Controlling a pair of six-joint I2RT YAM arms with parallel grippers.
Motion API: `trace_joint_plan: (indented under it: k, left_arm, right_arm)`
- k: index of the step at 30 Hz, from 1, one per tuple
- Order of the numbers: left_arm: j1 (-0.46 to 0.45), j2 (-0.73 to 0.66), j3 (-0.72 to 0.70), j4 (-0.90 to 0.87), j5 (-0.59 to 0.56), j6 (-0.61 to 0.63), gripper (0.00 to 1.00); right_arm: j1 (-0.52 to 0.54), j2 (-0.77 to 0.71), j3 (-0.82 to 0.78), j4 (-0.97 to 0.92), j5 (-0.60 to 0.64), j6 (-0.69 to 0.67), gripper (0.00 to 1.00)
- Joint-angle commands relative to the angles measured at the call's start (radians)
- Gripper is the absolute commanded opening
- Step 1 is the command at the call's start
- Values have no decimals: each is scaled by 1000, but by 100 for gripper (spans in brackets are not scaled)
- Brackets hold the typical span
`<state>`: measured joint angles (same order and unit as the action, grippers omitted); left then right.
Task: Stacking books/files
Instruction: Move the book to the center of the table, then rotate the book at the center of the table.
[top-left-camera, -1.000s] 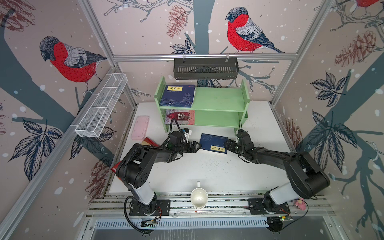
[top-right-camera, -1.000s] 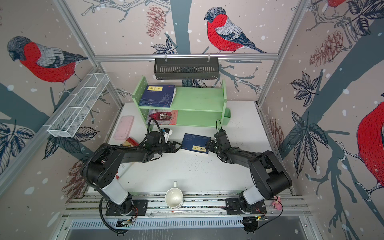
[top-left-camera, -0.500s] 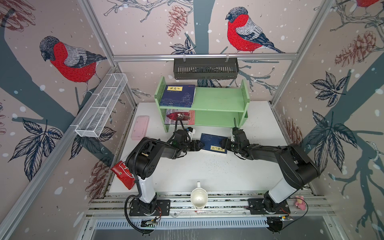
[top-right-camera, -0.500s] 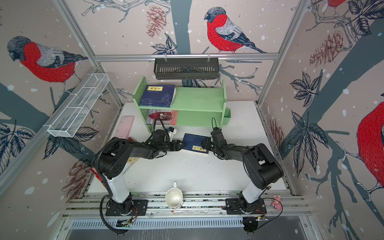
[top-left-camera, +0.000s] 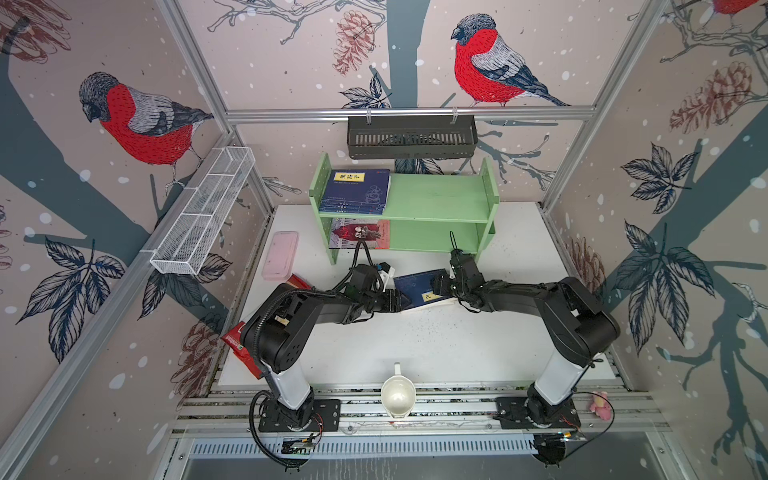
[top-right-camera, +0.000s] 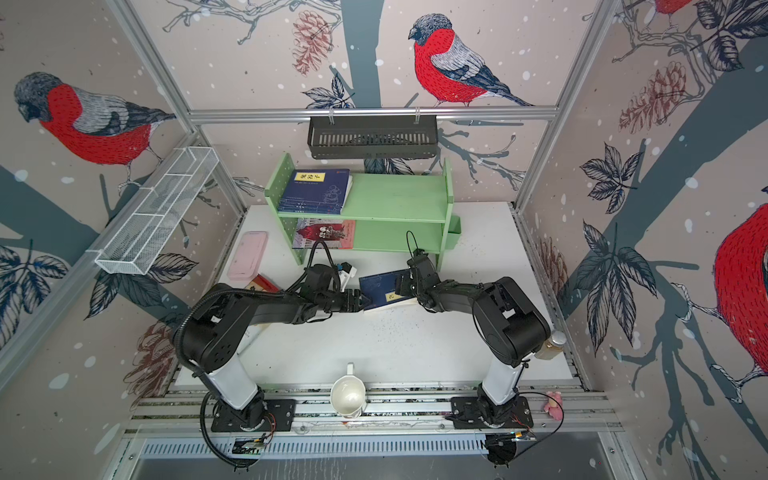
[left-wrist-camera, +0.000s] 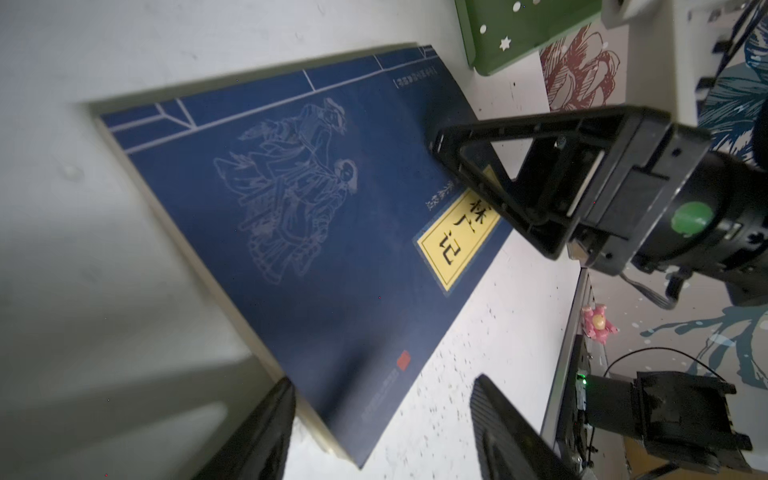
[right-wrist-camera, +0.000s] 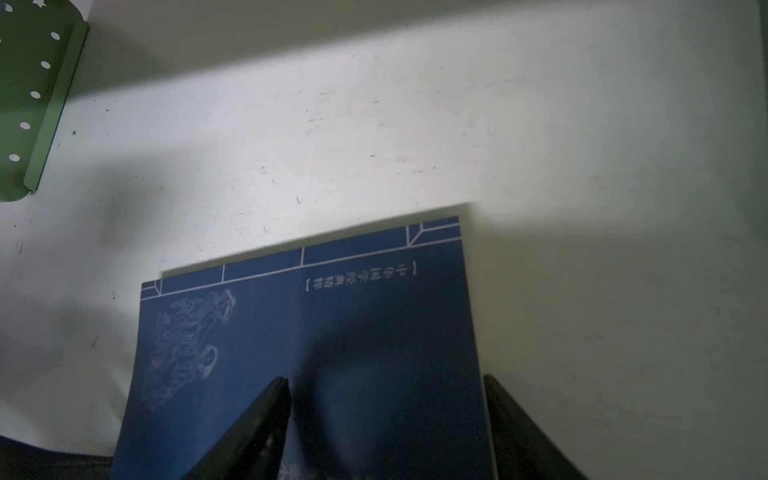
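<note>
**Navy book (top-left-camera: 417, 286) between two wide claws**

We see it about midway between the left and right edges of the tabletop (top-left-camera: 415, 349), just before the green shelf (top-left-camera: 440, 199). The left gripper (left-wrist-camera: 382, 382) stands wide, with a corner of the book between its jaws. The right gripper (right-wrist-camera: 386, 378) is also wide, with one finger over the cover. Other navy books (top-left-camera: 359, 189) lie stacked on the upper board, and the pink-and-red book (top-left-camera: 359, 233) lies on the lower board.

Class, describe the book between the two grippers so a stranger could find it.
Start at the green shelf on the white table. Just in front is a navy book with a yellow label. Unlike the navy stack on the shelf, it is alone.
</note>
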<state>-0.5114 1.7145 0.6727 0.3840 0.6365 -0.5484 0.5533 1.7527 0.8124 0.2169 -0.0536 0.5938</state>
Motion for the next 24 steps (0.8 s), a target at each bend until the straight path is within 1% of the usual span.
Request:
trace_joint_plan:
  k: [1, 3, 6, 10, 11, 14, 16, 21, 24]
  left_arm:
    - [-7, -45, -17, -96, 52, 54, 70]
    - [-7, -78, -29, -151, 34, 94, 71]
    - [-5, -135, -38, -186, 0, 142, 73]
    - [-2, -180, 27, -318, -46, 237, 73]
    - [-1, -198, 38, -345, -76, 260, 74]
    - [2, -253, 52, -388, -141, 329, 74]
    - [1, -280, 61, -398, -165, 387, 74]
    - [0, -265, 83, -400, -192, 530, 75]
    - [-6, -238, 93, -372, -212, 581, 75]
  right_arm:
    - [13, -1, 10, -66, -87, -21, 72]
    - [16, -13, 5, -74, -71, -17, 74]
    - [18, -43, -14, -73, -49, -1, 76]
    - [20, -108, -31, -79, -17, 20, 78]
    - [20, -127, -33, -85, -8, 27, 78]
    - [22, -185, -43, -106, 13, 45, 78]
    - [22, -223, -58, -118, 13, 62, 79]
    - [33, -310, -129, -144, -28, 133, 79]
    - [41, -361, -152, -202, -34, 171, 79]
